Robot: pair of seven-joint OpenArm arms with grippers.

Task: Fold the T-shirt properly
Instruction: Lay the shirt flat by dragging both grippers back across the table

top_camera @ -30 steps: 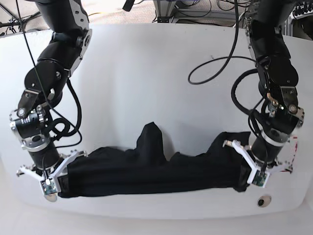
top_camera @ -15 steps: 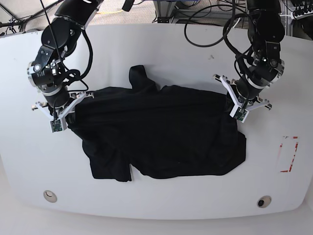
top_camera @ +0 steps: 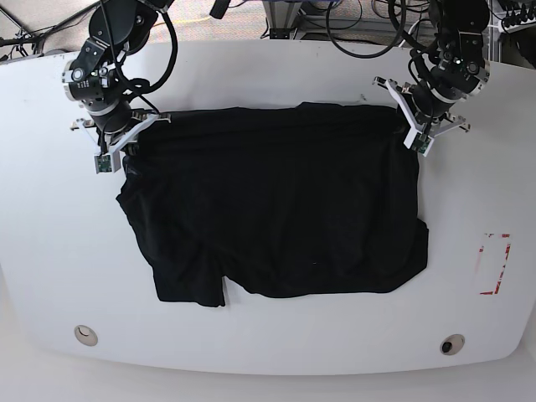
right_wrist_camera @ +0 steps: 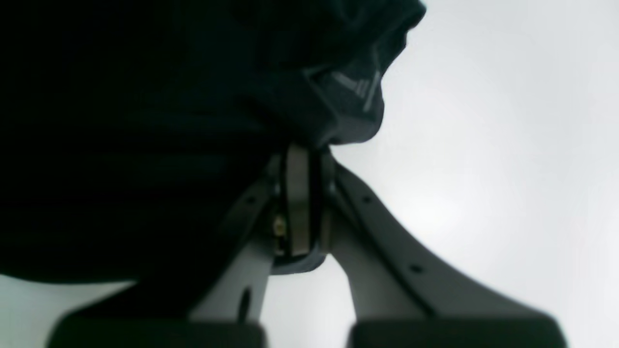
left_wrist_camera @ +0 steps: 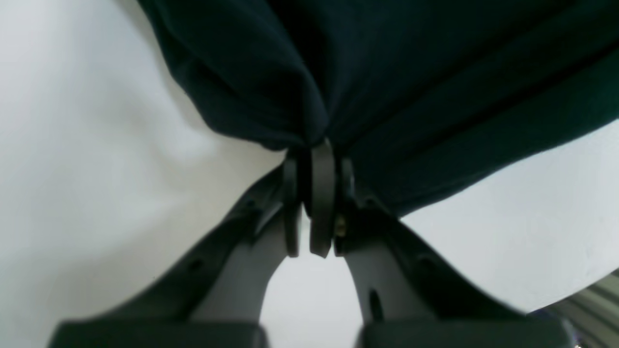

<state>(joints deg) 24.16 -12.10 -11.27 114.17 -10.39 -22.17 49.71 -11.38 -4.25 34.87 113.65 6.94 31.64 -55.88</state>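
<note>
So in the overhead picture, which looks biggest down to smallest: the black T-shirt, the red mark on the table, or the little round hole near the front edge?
1. T-shirt, by far.
2. Red mark.
3. Round hole, smallest.

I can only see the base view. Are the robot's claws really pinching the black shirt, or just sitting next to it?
Observer: Really pinching. The left wrist camera shows the left gripper shut on a bunched fold of the T-shirt.
Operator: And the other claw?
Observer: The same. The right gripper is shut on the cloth's edge.
Operator: Is anything printed on the shirt?
Observer: Near the right gripper, a small patch with pale stripes shows; it is too blurred to read.
</note>
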